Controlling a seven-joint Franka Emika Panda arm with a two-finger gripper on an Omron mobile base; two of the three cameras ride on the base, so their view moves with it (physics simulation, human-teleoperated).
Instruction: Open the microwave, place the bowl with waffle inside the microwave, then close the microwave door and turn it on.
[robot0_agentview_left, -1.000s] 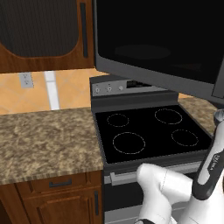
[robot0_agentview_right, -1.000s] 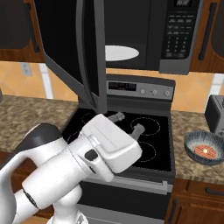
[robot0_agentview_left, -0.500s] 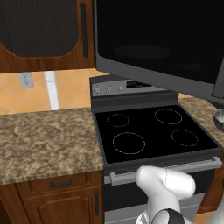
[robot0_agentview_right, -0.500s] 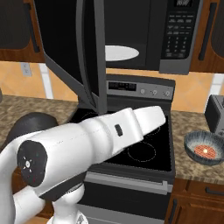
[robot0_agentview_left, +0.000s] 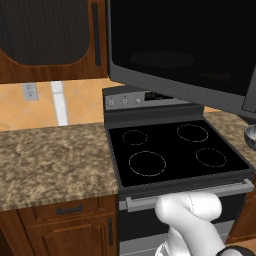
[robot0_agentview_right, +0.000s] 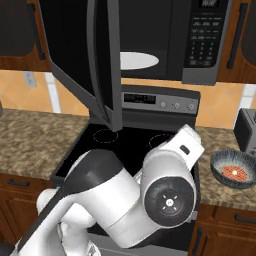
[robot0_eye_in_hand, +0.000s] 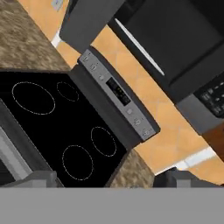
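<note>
While ajar, microwave door (robot0_agentview_right: 95, 65) – black, glossy

White arm (robot0_agentview_right: 125, 200), folded low, wrist joint facing the right base camera. Gripper (robot0_eye_in_hand: 105, 180): jaws spread wide, holding nothing.

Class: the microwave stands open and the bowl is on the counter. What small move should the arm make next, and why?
Probably swing toward the bowl on the counter right of the stove: the microwave door is already open, the gripper open and empty, the bowl untouched.

Glossy black microwave door (robot0_agentview_right: 80, 55), grey patterned bowl (robot0_agentview_right: 233, 169) (orange inside), speckled brown counter (robot0_agentview_left: 50, 160)
</note>
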